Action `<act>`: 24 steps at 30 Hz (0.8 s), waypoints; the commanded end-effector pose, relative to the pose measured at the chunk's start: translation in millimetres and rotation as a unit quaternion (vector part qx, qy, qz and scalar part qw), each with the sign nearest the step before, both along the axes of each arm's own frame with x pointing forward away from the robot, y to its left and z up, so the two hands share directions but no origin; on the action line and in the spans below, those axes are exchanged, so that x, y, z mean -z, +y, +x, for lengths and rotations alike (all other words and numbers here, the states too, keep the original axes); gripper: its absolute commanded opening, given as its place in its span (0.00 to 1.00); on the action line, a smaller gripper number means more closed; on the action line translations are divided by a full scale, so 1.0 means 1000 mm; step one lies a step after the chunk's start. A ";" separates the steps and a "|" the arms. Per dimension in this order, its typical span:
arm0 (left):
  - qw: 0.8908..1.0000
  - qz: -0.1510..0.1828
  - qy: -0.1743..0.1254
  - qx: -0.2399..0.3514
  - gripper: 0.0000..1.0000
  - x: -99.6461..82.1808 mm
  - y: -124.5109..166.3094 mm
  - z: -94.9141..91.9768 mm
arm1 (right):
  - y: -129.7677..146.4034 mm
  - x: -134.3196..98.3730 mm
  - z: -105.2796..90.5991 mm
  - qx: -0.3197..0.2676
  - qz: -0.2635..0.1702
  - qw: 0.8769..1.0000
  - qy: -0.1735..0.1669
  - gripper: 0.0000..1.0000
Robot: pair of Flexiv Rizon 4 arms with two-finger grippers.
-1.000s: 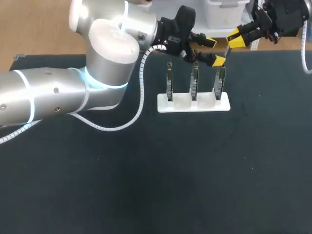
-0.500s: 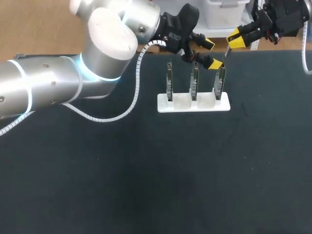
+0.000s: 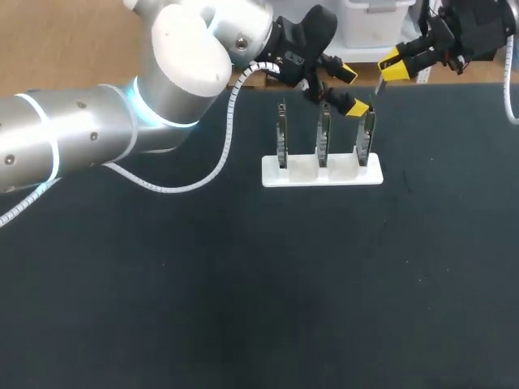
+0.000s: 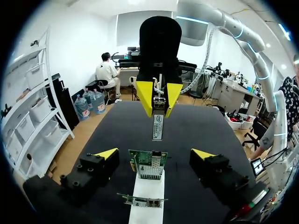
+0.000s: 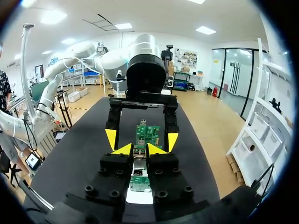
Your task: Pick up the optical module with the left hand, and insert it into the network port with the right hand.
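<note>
The right claw [image 3: 390,64] is pinching the optical module [image 4: 158,125] just beyond the white stand [image 3: 321,172]; the left claw [image 3: 351,90] is hovering wide open above it.

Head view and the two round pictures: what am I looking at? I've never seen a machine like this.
These are two robot arms working at a dark table. The head view looks down from above. Each round picture comes from a camera on one arm's wrist, looking out along its fingers. On the table, a white holder keeps three circuit cards upright. The right tool grips a slim optical module between its yellow tips, near the cards. The left tool is open and empty, with its tips spread wide close to the cards.
</note>
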State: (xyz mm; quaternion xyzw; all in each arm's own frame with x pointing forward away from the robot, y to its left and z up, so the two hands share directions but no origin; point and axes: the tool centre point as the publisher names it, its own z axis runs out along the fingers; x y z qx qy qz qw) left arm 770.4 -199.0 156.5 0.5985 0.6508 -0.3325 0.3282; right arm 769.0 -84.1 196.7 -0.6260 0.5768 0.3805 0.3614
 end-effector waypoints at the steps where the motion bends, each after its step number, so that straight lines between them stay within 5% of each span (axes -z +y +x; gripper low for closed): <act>1: 1.000 0.002 0.002 -0.001 1.00 0.000 0.001 -0.002 | 0.000 0.000 -0.003 0.003 -0.001 1.000 -0.002 0.00; 24: 1.000 0.003 0.009 0.009 1.00 0.003 -0.003 -0.005 | 0.000 0.000 -0.002 0.004 -0.004 1.000 0.000 0.00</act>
